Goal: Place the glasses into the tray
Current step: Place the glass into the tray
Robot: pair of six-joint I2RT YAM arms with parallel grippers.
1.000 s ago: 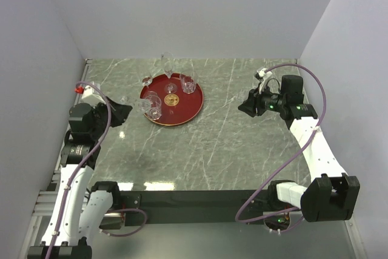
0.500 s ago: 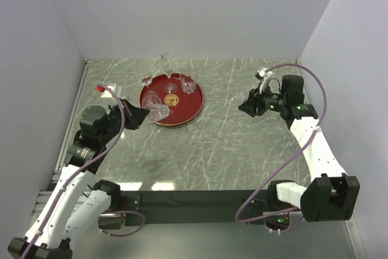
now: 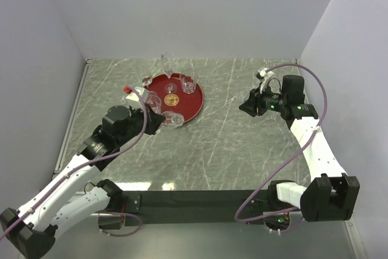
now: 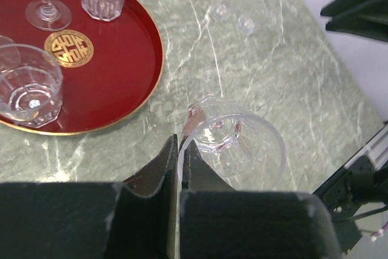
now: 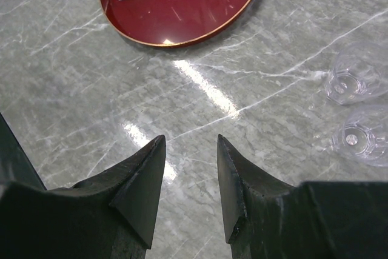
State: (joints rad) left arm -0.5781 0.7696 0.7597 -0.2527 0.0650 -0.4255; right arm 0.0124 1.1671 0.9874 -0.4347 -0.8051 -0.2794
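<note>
Holding the tumbler (image 4: 233,144) by its rim, your left gripper (image 4: 179,159) is pinched closed, just beside the tray (image 4: 115,65). Carry it over bare red, level it, release low. Your right gripper (image 5: 189,174) hangs part-open, empty.

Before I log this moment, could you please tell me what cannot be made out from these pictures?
1. Left wrist view: whether the clear drinking glass pinched by the left gripper touches the marble table or hangs above it.
2. Left wrist view: the bowl of the stemmed clear glass, cut off by the top edge.
3. Right wrist view: how many glasses stand in the round dark-red tray, cut off by the top edge.
</note>
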